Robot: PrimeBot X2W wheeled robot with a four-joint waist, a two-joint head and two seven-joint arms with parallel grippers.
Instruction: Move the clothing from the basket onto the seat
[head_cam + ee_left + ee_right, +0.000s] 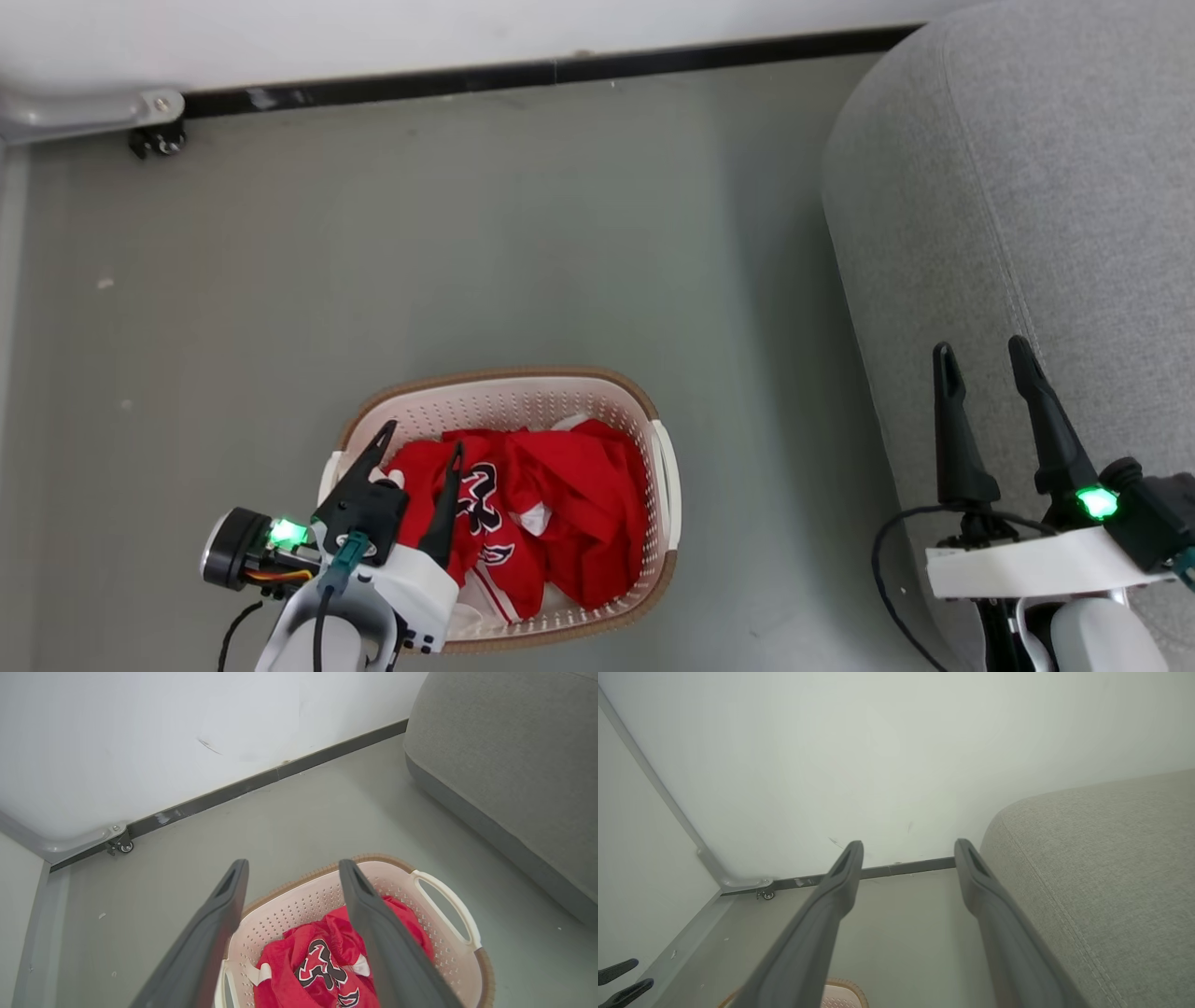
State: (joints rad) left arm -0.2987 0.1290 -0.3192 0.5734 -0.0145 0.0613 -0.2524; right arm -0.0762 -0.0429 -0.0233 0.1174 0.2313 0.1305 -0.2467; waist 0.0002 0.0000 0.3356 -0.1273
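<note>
Left claw [422, 436] wide, empty, over one basket [523, 403] holding red clothing [579, 504]; right claw [980, 344] wide, empty, beside one seat [1027, 187].

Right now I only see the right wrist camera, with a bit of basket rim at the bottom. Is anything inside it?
Observer: Yes, a crumpled red jersey with black-and-white numerals lies in the laundry basket.
Operator: Is the other hand grabbing it?
Observer: No, the left gripper hovers open over the basket's left side, holding nothing.
Operator: Is the sofa close?
Observer: The grey sofa stands to the basket's right, with floor between them.
</note>
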